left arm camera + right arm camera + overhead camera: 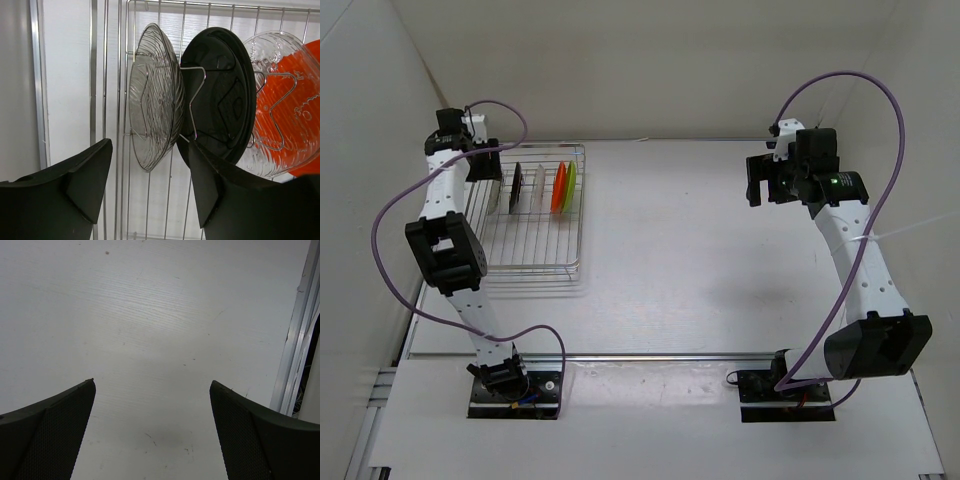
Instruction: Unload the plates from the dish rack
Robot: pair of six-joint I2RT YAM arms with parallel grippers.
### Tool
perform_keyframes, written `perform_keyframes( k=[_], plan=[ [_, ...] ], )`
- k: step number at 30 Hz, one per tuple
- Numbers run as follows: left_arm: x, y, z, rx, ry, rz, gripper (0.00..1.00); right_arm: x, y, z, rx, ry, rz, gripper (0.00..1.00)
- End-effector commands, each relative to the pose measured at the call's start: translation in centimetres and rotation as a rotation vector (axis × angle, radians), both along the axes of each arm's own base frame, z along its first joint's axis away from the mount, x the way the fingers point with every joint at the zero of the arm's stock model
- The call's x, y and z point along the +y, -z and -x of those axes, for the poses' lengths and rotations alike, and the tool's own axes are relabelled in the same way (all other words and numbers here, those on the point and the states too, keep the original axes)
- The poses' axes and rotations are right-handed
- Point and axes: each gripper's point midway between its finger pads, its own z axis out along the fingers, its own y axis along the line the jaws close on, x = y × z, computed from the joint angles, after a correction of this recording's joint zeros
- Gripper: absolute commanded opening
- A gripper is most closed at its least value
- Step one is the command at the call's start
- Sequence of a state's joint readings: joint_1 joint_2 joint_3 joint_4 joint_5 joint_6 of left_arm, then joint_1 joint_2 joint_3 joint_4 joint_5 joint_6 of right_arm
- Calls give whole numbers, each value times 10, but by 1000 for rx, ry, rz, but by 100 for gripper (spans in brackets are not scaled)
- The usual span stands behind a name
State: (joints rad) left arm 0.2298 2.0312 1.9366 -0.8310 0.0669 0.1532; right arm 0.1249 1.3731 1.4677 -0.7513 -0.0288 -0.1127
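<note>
The left gripper [150,144] is spread wide and empty. Just ahead of it, in line with the gap between its jaws, a smoky translucent plate [155,95] stands on edge in the dish rack [120,75]. The black plate [220,90] sits close on that plate's right, so only the smoky rim should be pinched, then lifted clear of the wire divider [197,100]. The right gripper [152,382] is parted, empty, over the table [150,300].

Pretty bare setup: a flat white tabletop with faint wood grain [700,240], boxed in by plain white wall panels at the back [650,60] and on both sides. A silver metal rail [650,357] runs along the near edge. Lighting is soft and even, no harsh shadows.
</note>
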Motion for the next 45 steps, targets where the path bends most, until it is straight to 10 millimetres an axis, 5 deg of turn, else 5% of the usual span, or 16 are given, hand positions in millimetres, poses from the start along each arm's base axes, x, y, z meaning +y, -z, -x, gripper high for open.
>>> perform_keyframes(
  k=[1,9,30,41,45],
  plan=[
    [-4,3,0,0,21,16,73,2,-16,-3,-71,-13,-1,98],
    [-8,12,0,16,33,35,73,1,-19,-1,-80,-13,-2,98],
    [-17,37,-3,70,68,68,34,1,-12,1,-62,-13,0,98],
    [-16,1,2,4,72,36,12,1,-9,-1,-52,-13,1,98],
    [-14,-10,3,-16,74,17,12,1,-9,-1,-52,-13,1,98]
  ],
)
